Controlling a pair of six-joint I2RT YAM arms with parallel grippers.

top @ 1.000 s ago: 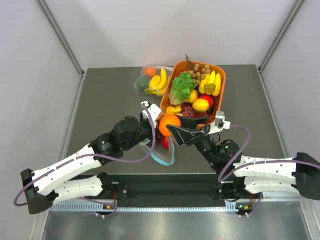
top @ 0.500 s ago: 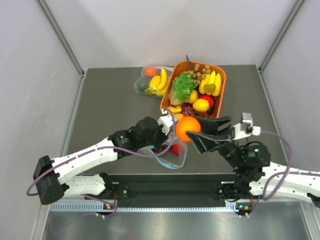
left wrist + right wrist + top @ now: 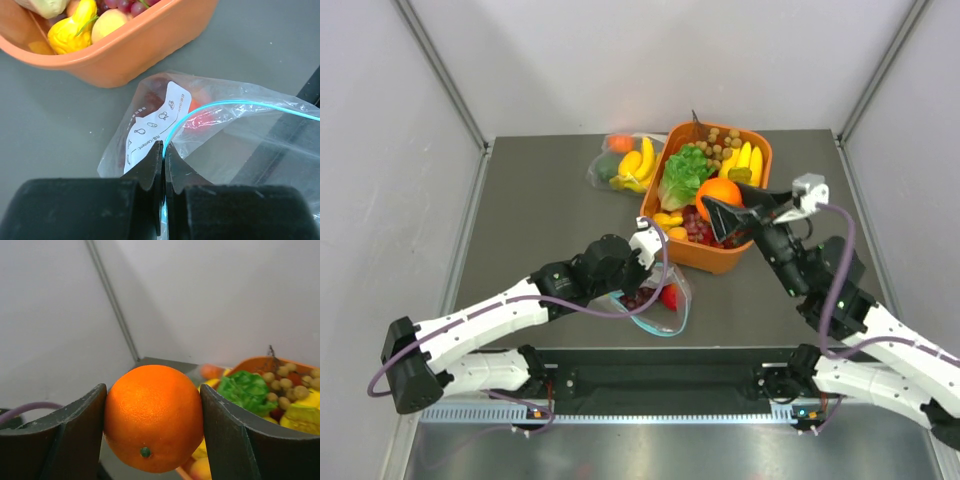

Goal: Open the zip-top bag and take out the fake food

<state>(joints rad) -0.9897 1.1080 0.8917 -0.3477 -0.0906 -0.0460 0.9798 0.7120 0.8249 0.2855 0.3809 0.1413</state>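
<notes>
Top external view: the zip-top bag (image 3: 655, 305) lies crumpled on the worktop (image 3: 540, 200) at about 6 o'clock, near the arms' edge, its mouth gaping; a red apple (image 3: 669, 296) and a dark grape bunch (image 3: 638, 297) show through the plastic. Left wrist view: the bag's teal zip strip (image 3: 225, 105) curves out from the left gripper (image 3: 163, 150), whose jaws are pressed together on the bag's edge just beside a white printed label (image 3: 160, 120); something red (image 3: 200, 117) shows blurred behind the film. From above, that gripper (image 3: 642, 262) sits at the bag's 11 o'clock corner. The orange (image 3: 719, 193) is outside the bag, clamped between the jaws of the right gripper (image 3: 725, 200) and seen over the orange bin (image 3: 760, 150); it hangs high above the worktop. Right wrist view: both fingers (image 3: 227, 440) touch the orange (image 3: 154, 417) at its sides. The bin stands at about 1 o'clock on the worktop, its near wall (image 3: 150, 55) just beyond the bag, and holds lettuce (image 3: 685, 172), bananas (image 3: 748, 165) and other toy produce. A second clear bag (image 3: 620, 165) with bananas rests against the bin's 10 o'clock side.
</notes>
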